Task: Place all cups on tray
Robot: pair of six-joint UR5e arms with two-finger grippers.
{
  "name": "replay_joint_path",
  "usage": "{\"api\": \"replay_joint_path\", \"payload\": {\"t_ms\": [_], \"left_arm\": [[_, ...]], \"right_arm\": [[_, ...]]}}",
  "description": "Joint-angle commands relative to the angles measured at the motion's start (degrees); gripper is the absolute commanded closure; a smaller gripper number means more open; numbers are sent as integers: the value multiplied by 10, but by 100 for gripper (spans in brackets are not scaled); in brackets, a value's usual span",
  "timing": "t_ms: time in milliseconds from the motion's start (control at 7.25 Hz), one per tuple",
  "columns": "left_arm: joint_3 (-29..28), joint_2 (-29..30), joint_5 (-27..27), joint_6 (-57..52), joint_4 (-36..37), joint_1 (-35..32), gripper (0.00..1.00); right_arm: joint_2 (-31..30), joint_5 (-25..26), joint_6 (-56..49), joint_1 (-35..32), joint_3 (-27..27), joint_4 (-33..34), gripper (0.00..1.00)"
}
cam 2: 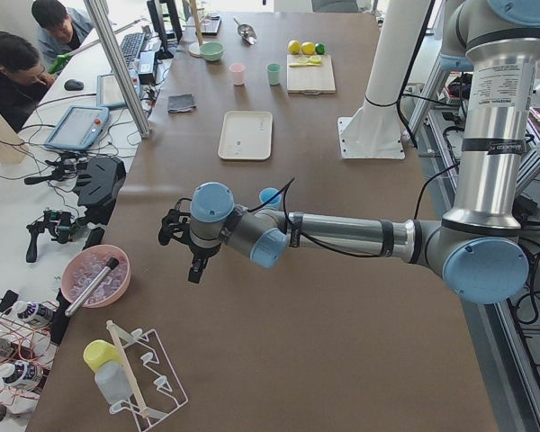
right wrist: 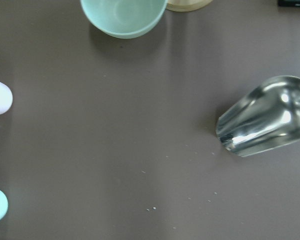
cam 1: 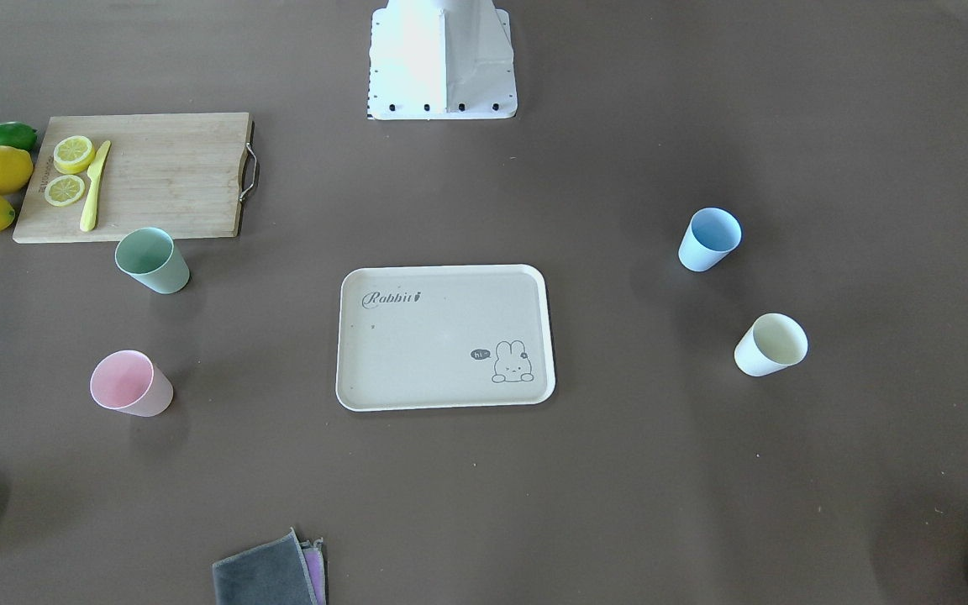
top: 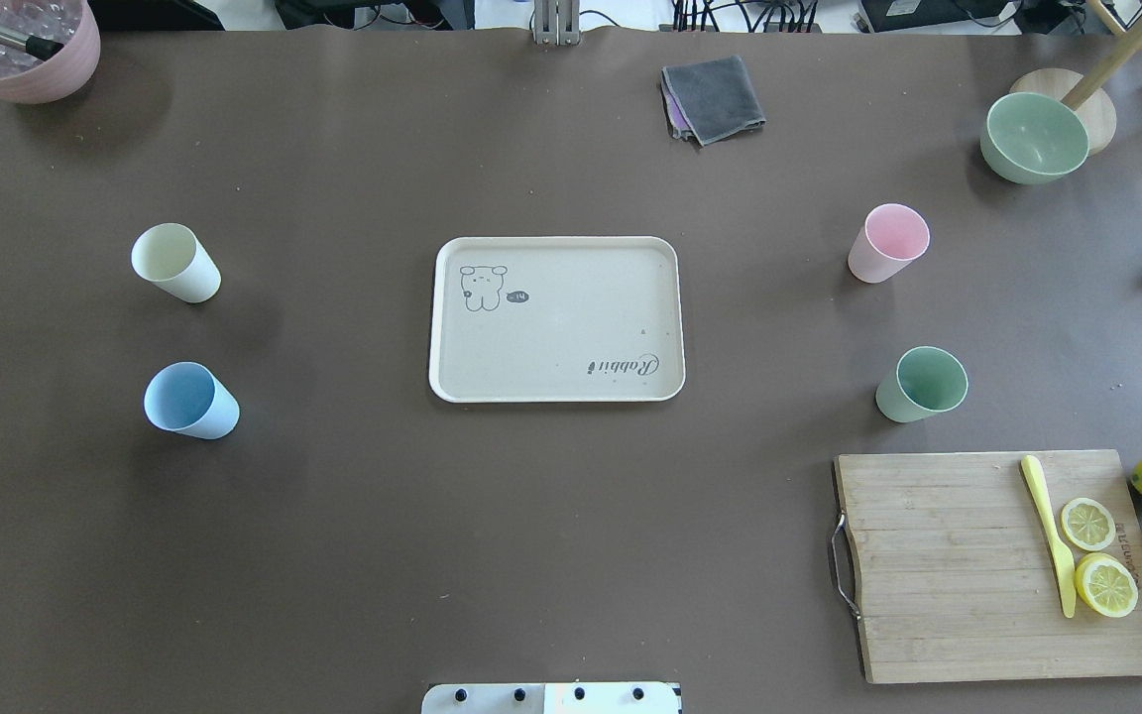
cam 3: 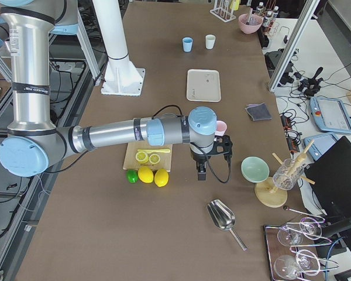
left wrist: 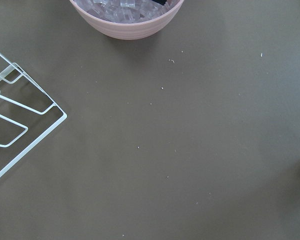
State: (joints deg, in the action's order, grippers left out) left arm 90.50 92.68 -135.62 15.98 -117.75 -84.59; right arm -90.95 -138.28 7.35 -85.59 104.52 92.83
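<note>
The beige Rabbit tray (top: 571, 317) lies bare at the table's middle, also in the front view (cam 1: 434, 336). The cream cup (top: 174, 263) and the blue cup (top: 190, 401) stand upright to its left. The pink cup (top: 888, 243) and the green cup (top: 921, 385) stand upright to its right. My left gripper (cam 2: 195, 261) hangs above the table beyond the left cups, near the pot. My right gripper (cam 3: 202, 170) hangs beyond the pink cup (cam 3: 221, 127). Both show only in side views, and they are open.
A wooden cutting board (top: 958, 595) with lemon slices and a yellow knife lies near right, lemons beside it. A green bowl (top: 1034, 137), a grey cloth (top: 713, 97), a mauve pot (top: 26, 50), a metal scoop (right wrist: 265, 122) and a wire rack (left wrist: 15, 115) stand around the edges.
</note>
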Motion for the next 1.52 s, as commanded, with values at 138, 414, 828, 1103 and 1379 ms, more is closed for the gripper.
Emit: {"api": "replay_joint_path", "payload": {"t_ms": [138,414,828,1103,1379], "left_arm": [[-12,-6,1,29,-20,-1,2],[-15,-27,1,44,-58,-1,2],[-14,-29,0,48,-65,-1,2],[-9,-28,0,61,-64,-1,2],[-6,-22,-1,93,-66,0,2]], "right_arm": [[39,27,214,156,50,-101,0],[21,54,319,224,55,-185,0],[-12,99,372,287,53,-229,0],[-19,119,406,322,48,-248,0],[-13,151,443,354,42,-250,0]]}}
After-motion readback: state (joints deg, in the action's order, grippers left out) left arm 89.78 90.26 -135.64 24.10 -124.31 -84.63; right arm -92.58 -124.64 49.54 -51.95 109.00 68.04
